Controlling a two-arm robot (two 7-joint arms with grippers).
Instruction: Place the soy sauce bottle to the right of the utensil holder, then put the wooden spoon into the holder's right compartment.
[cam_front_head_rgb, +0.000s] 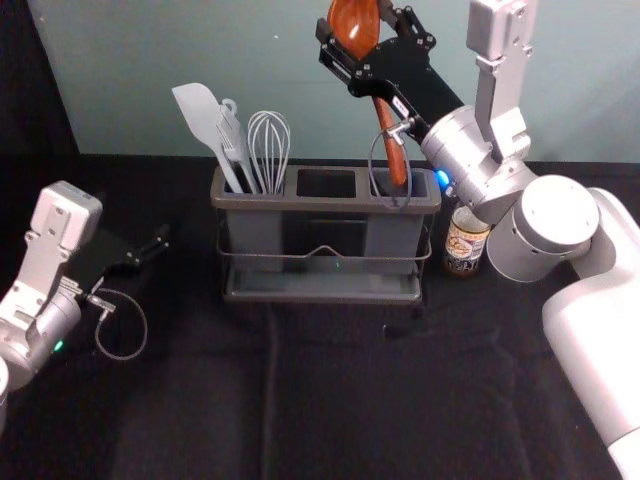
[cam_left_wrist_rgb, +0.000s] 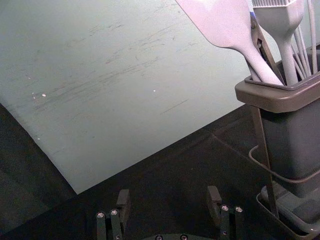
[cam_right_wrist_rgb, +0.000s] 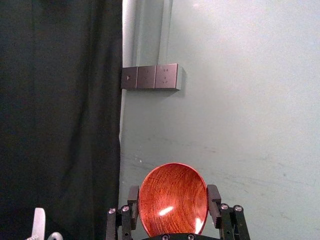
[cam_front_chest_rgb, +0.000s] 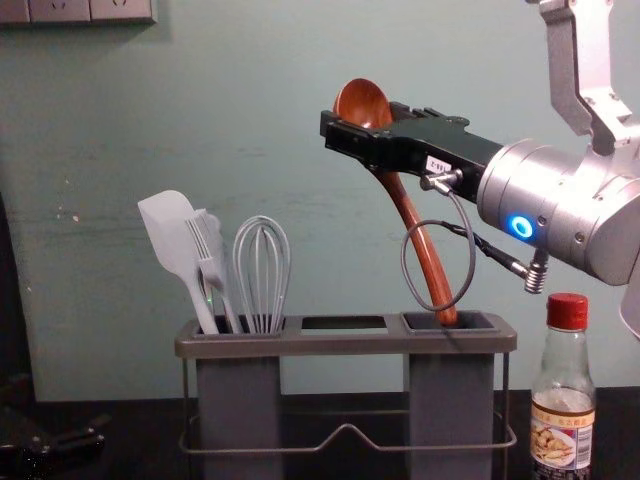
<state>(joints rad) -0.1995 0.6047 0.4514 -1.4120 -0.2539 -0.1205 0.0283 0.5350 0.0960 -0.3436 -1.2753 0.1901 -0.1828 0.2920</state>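
Gripping wooden spoon (cam_front_head_rgb: 390, 135), right pincer (cam_front_head_rgb: 354, 20) above holder (cam_front_head_rgb: 320, 203), bottle (cam_front_head_rgb: 465, 243) alongside, whisk (cam_front_head_rgb: 269, 150) inside, wide left pincer (cam_front_head_rgb: 155, 246) at left

Soft, even light brightens the wall (cam_front_head_rgb: 250, 60), while the black tabletop (cam_front_head_rgb: 330, 410) is so dark its folds barely show. In the right wrist view, white glare spots the glossy wooden spoon (cam_right_wrist_rgb: 172, 192), and faint shadow edges the wall sockets (cam_right_wrist_rgb: 150, 77).

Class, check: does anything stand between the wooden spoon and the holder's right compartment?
Nothing visible does. The right gripper holds the wooden spoon, and its handle ends at the opening of the right compartment.
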